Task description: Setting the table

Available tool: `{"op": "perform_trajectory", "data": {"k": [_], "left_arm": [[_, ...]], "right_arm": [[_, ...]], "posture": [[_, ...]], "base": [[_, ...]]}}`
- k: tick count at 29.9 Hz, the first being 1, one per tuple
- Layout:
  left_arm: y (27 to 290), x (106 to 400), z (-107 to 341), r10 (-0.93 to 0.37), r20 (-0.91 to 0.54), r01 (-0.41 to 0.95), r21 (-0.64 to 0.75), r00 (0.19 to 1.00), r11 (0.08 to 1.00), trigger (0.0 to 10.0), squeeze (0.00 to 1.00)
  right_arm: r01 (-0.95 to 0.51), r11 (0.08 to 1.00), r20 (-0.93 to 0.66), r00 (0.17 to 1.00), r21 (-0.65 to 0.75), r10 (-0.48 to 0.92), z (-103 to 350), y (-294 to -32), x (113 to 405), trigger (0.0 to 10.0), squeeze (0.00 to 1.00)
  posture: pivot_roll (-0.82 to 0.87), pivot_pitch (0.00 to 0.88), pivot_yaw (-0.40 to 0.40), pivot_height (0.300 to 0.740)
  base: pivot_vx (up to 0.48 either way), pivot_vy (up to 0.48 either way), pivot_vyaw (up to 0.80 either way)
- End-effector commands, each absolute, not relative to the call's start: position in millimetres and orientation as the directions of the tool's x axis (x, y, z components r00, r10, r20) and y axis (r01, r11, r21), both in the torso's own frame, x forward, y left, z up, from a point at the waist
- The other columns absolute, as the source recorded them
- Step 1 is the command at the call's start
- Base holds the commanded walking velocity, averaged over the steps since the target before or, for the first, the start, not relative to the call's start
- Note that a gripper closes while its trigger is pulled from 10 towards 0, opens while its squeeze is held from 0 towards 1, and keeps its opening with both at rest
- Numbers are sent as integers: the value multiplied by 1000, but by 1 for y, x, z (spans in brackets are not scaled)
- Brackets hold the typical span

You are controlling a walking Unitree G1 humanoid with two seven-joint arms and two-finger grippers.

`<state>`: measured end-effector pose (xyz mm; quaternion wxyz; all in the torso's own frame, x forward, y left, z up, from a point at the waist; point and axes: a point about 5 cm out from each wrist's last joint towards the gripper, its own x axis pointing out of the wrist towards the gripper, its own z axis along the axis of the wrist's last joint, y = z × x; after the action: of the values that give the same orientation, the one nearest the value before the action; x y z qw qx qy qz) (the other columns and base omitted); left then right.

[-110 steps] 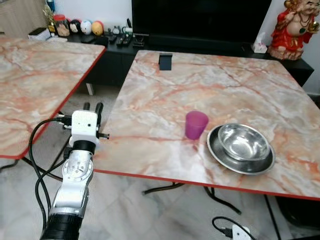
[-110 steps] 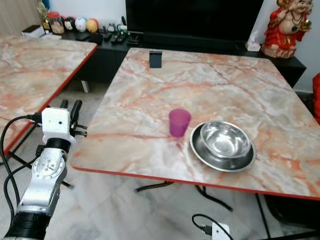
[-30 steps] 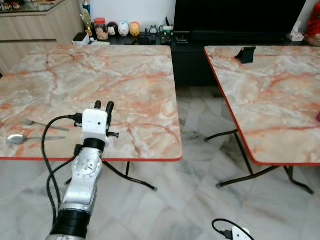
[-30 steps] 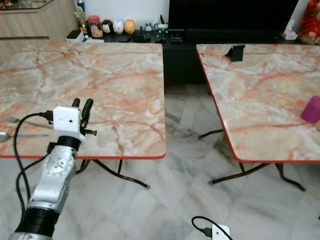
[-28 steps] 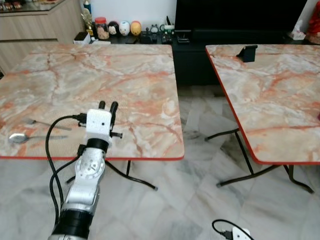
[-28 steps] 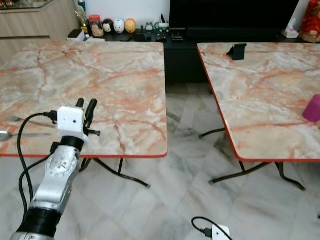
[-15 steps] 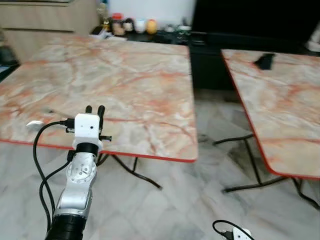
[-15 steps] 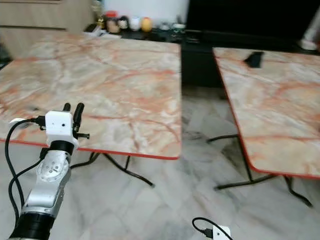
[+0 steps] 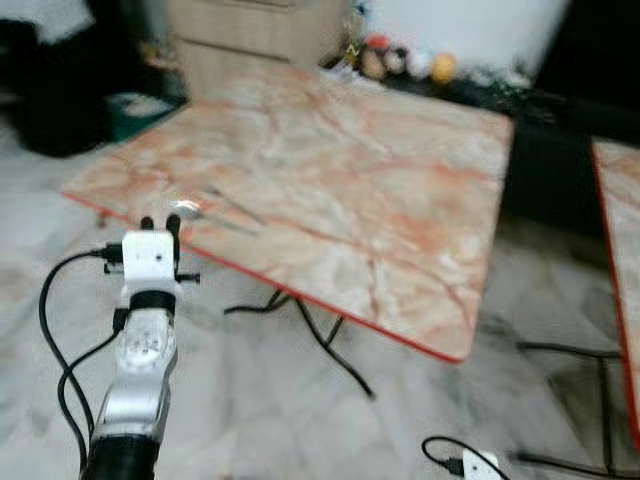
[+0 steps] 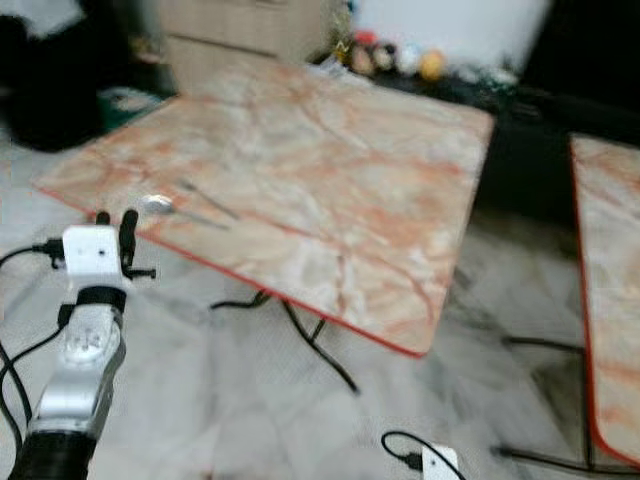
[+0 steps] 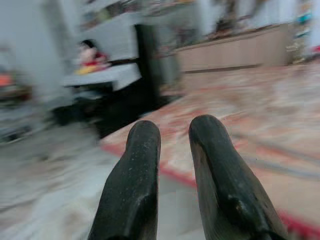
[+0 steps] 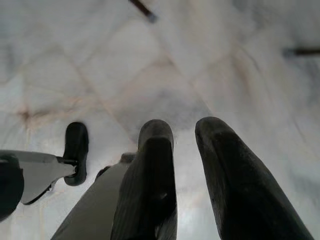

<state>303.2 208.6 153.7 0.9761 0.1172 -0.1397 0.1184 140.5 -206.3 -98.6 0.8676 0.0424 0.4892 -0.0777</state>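
- Filling the upper middle of the head views, a square table (image 9: 380,190) has a glossy top of pink and orange veined marble pattern, a thin red rim and dark bent metal legs.
- Near its left edge lie a metal spoon (image 9: 187,209), bowl pale and shiny, and a slim fork (image 9: 232,211) just beside it; both are smeared by blur.
- The left gripper (image 9: 160,222), on a white block atop a silver arm at lower left, stands at the table's near corner, its rounded, matte black fingers (image 11: 135,180) a narrow gap apart and holding nothing.
- The right gripper (image 12: 187,131) hangs over grey veined floor tiles (image 12: 125,65), fingers slightly apart and empty.
- A second table (image 9: 622,250) is cut off at the right edge.
- Small round ornaments (image 9: 405,64) at top centre are too blurred to identify.
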Motion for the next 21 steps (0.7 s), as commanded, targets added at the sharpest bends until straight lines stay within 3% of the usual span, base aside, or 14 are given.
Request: {"op": "perform_trajectory", "data": {"k": [1, 14, 18, 21], "left_arm": [[213, 301, 155, 220, 311, -292, 206, 925, 934, 10000, 0], [257, 287, 132, 406, 257, -466, 247, 877, 850, 10000, 0], [274, 279, 109, 502, 157, -526, 260, 851, 810, 10000, 0], [285, 267, 62, 546, -72, -509, 276, 835, 815, 10000, 0]], "right_arm": [[178, 984, -862, 499, 2, -89, -100, -206, 136, 10000, 0], [169, 986, -863, 499, 1, -85, -100, -206, 137, 10000, 0], [166, 986, -863, 499, -1, -85, -100, -207, 137, 10000, 0], [162, 987, -863, 498, -2, -83, -100, -207, 137, 10000, 0]], "posture": [[157, 0, -42, 727], [166, 0, -57, 727], [170, 0, -61, 727], [171, 0, -65, 727]], "base": [[0, 0, 800], [0, 0, 800], [0, 0, 800], [0, 0, 800]]}}
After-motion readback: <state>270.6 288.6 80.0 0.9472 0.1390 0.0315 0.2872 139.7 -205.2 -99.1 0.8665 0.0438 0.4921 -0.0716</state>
